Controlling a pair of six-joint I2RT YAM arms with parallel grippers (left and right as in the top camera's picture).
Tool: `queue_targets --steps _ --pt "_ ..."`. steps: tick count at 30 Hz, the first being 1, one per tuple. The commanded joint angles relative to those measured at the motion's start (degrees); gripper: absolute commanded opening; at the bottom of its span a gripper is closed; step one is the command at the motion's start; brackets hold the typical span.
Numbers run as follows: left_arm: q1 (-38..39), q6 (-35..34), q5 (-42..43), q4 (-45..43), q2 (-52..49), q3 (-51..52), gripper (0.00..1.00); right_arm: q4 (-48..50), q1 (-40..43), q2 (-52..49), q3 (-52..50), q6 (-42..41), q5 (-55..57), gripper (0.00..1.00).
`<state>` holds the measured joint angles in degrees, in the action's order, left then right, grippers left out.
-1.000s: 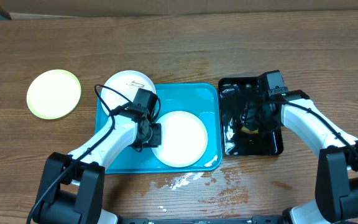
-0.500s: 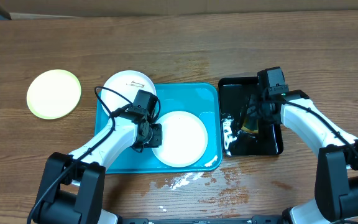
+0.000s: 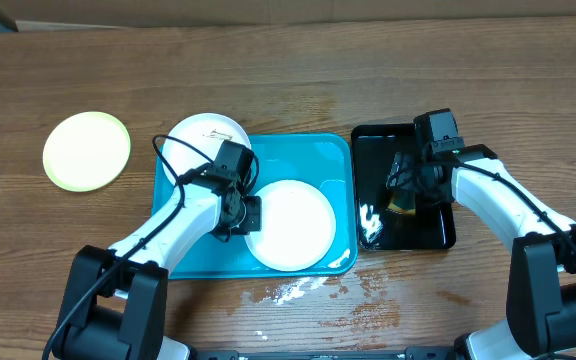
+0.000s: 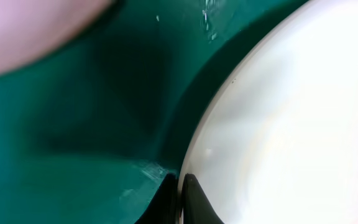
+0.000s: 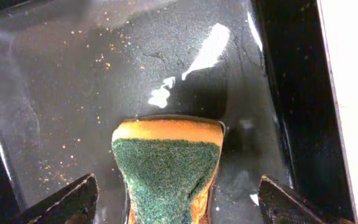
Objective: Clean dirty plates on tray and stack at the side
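Left claw (image 4: 180,186) pinches white plate (image 4: 291,124); sponge (image 5: 166,165) apparently wet in black tray (image 5: 61,93).

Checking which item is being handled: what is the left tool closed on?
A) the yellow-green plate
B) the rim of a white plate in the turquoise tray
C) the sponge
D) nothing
B: the left wrist view shows the left tool shut on the rim of the white plate, with the turquoise tray right beside it.

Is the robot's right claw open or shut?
Open. The right gripper has its fingers spread wide on either side of the sponge, not touching it.
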<state>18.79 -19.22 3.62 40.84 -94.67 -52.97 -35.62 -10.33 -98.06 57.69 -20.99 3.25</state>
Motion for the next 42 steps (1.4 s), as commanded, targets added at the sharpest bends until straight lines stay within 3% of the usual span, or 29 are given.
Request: queue_targets --steps 1,14,30,34,39,42 --pt "0.4 1.2 -6.8 2.0 -0.5 -4.9 0.04 0.2 -0.3 -0.4 0.4 0.1 0.6 0.86" --pt "0.4 1.5 -12.7 5.6 -0.5 -12.8 0.04 -0.4 -0.3 -0.4 0.9 0.1 0.5 0.88" --pt "2.4 3.2 -16.2 8.7 -0.5 -24.7 0.04 -18.8 0.2 -0.2 14.6 0.2 0.0 0.93" --pt "4.0 3.2 -16.3 8.6 -0.5 -28.6 0.04 -22.3 1.4 -0.2 17.4 0.5 -6.9 0.95" --pt "4.2 3.2 -17.2 7.8 -0.5 -31.0 0.04 -23.5 3.5 -0.2 20.3 8.2 -27.8 0.94" --pt "4.6 3.2 -17.6 6.8 -0.5 -32.0 0.04 -23.8 4.6 -0.2 21.7 9.0 -30.3 0.94"
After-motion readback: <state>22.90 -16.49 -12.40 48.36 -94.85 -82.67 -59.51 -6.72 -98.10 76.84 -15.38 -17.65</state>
